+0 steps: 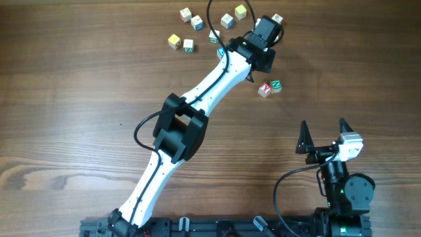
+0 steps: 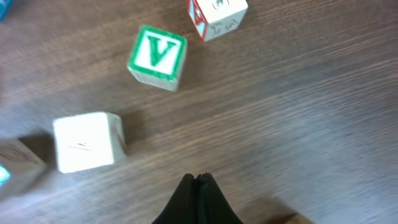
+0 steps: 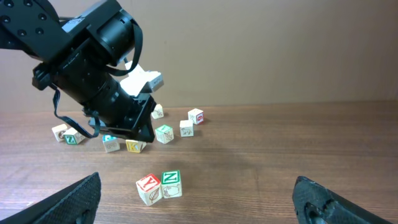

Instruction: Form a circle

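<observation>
Overhead: shows the circle [image 1: 197, 23] as a loose arc of letter cubes at the table's [image 1: 79, 99] far side. Places the left gripper [image 1: 253, 74] by its right part and the right gripper [image 1: 323, 131] well apart, spread wide.
Left wrist: shows fingertips [image 2: 189, 186] pressed together, pinching nothing, near a green V cube [image 2: 158, 55].
Right wrist: shows jaws spread, empty.

Left arm [image 1: 197, 99] extended forward, left end effector [image 2: 196, 180] closed, right end effector [image 1: 323, 137] spread wide

A brown wood-grain table [image 1: 79, 99] stands before a plain beige wall [image 3: 280, 50].
</observation>
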Controlling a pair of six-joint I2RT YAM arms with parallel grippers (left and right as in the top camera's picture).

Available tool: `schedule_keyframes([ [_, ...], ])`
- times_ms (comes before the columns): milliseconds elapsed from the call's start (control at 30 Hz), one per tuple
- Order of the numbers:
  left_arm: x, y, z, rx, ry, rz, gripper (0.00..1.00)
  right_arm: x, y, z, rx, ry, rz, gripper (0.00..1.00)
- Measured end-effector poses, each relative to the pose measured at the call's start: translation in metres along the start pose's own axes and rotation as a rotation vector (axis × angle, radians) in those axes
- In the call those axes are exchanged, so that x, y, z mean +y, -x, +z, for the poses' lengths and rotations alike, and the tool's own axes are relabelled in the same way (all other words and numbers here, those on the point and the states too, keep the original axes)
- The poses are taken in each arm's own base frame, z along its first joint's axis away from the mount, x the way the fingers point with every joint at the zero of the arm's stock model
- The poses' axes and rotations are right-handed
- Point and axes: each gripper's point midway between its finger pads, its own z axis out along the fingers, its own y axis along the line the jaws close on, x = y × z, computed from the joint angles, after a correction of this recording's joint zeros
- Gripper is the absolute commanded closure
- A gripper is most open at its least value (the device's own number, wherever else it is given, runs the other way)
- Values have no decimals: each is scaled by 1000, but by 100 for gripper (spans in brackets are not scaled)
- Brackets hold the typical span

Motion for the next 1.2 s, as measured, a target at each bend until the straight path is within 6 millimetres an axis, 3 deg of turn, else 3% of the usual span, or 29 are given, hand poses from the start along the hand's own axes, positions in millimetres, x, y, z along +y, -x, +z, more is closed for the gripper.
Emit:
schedule_keyframes([
  [200,-19,-15,-1,61,-63,-91,96,0,0,0,0,0,0,0],
  [767,-40,-47,-7,209,-152,-194,96,0,0,0,0,0,0,0],
  [1200,-48,-52,-9,233,-164,-251,96,0,0,0,0,0,0,0],
])
